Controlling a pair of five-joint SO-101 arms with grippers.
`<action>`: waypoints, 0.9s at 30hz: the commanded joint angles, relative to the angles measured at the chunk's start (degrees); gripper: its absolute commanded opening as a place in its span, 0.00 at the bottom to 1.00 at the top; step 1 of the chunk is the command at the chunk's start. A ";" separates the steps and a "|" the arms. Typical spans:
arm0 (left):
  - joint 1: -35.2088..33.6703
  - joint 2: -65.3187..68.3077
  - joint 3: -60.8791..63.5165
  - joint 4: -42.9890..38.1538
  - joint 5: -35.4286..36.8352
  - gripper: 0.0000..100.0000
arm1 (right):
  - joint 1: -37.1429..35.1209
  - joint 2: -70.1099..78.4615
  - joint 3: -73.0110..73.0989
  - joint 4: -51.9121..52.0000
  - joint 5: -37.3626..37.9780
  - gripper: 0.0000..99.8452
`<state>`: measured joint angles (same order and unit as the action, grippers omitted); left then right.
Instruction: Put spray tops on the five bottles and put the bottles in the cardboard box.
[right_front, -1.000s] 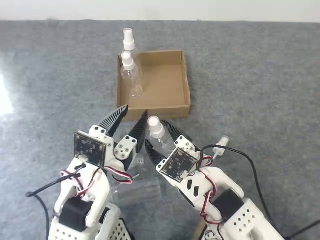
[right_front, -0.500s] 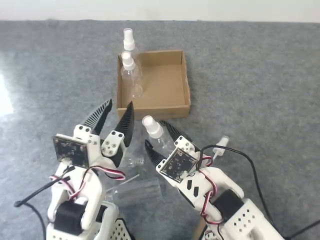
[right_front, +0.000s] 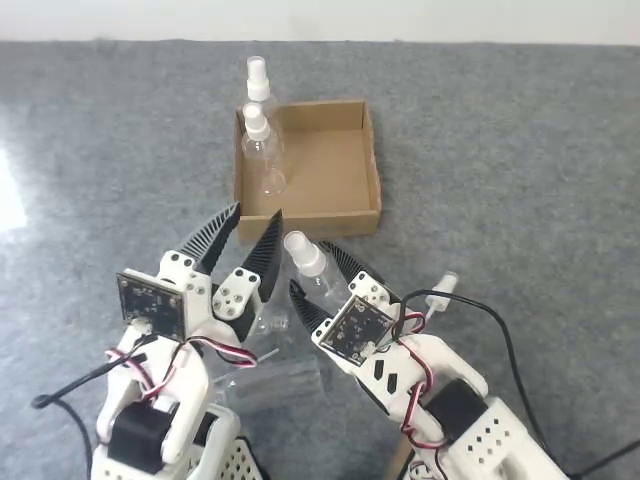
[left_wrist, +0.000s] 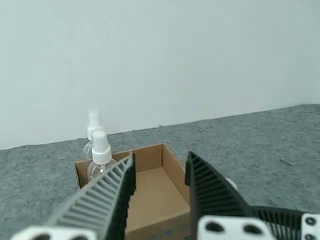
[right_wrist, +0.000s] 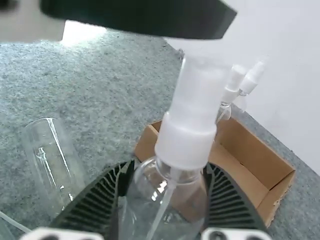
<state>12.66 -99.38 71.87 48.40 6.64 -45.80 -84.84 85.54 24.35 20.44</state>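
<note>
The right gripper (right_front: 310, 268) is clamped around the body of a clear held bottle (right_wrist: 167, 200). Its white spray top (right_front: 303, 254) is already on and sticks out past the fingertips. The held bottle's long axis leans up and forward toward the cardboard box (right_front: 310, 221), its top just short of the box's front wall. The box lies straight ahead of this gripper, so I judge the coming move to be a short carry over that wall and a lowering onto the bare floor of the box.

The left gripper (right_front: 252, 222) is partly open with nothing between its fingers. It hovers just before the box's front left corner, nearer the box than the right one.

A boxed bottle (right_front: 265, 160) with its top on stands inside the box against the left wall. A rear bottle (right_front: 258, 82), also capped, stands in the box's back left corner. A loose spray top (right_front: 443, 285) lies on the table in front of the box and off to its right. A topless bottle (right_wrist: 50, 160) lies near the held one.
</note>
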 joint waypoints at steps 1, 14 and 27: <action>0.44 -0.26 -0.84 1.23 0.44 0.15 | 0.22 -1.36 -0.62 -1.80 0.62 0.10; 3.87 -0.26 1.98 1.23 -4.13 0.15 | 0.22 -1.36 -0.62 -1.71 0.53 0.10; -5.71 -0.26 -0.31 1.23 -3.96 0.15 | 0.48 -1.36 -0.53 -1.19 0.35 0.10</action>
<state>9.32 -99.38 74.68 50.07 3.12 -45.71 -84.84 85.54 24.35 20.44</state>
